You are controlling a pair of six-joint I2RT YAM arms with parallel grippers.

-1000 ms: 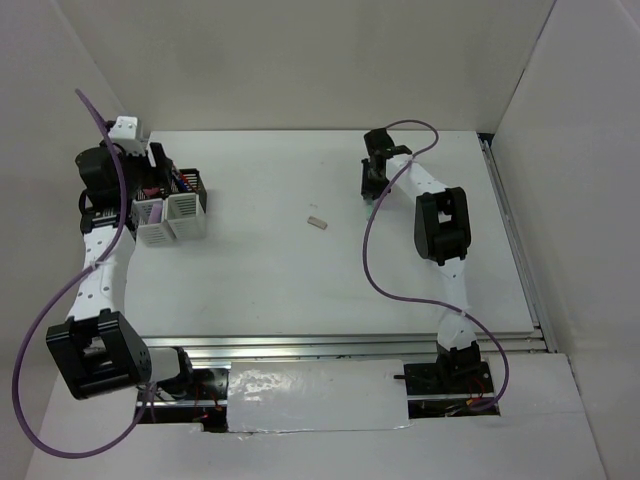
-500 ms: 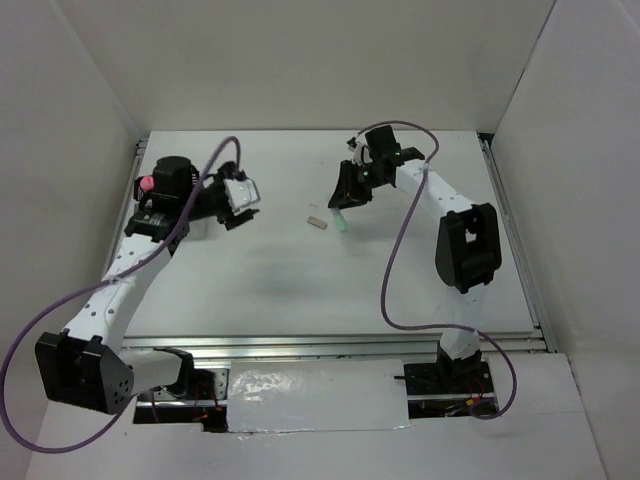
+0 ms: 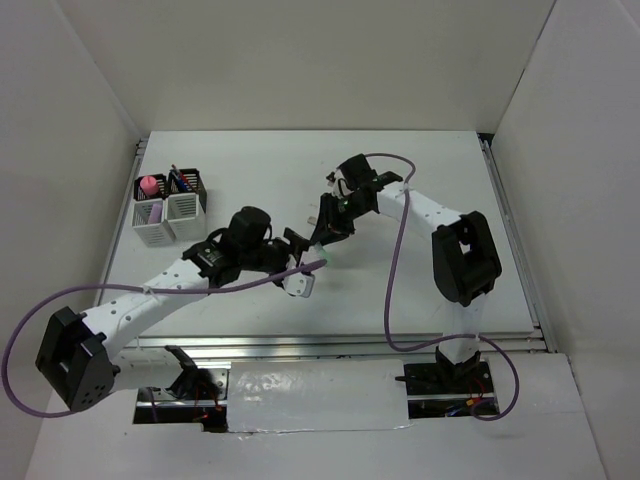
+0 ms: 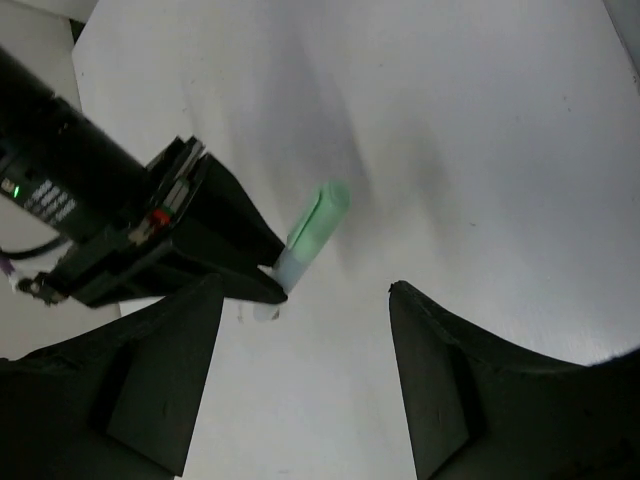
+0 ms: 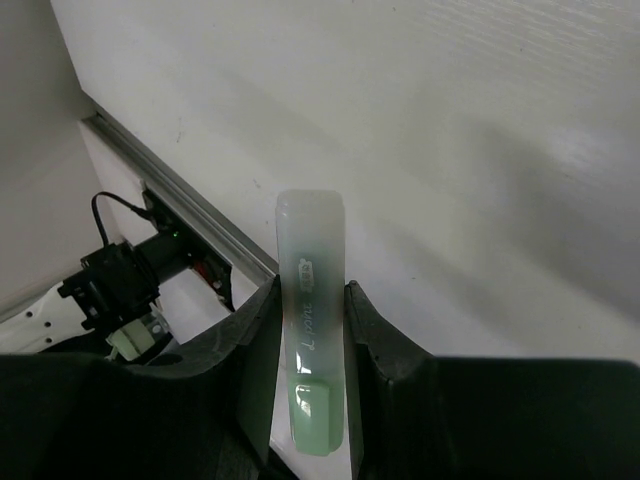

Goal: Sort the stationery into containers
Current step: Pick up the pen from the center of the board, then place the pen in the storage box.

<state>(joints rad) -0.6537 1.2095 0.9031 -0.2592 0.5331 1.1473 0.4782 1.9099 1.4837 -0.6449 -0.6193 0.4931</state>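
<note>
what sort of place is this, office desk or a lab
Most likely a robot test cell in a lab: a white table boxed in by plain white walls, a left arm and right arm bolted at its near edge, and stationery props, white organiser bins and a pale-green marker.

A white table (image 3: 260,165) is seen, with pale walls (image 3: 320,60) set around it. A small bunch of bins (image 3: 168,215) is placed on it, near the far left corner. The bins are pushed close together in a square.
</note>
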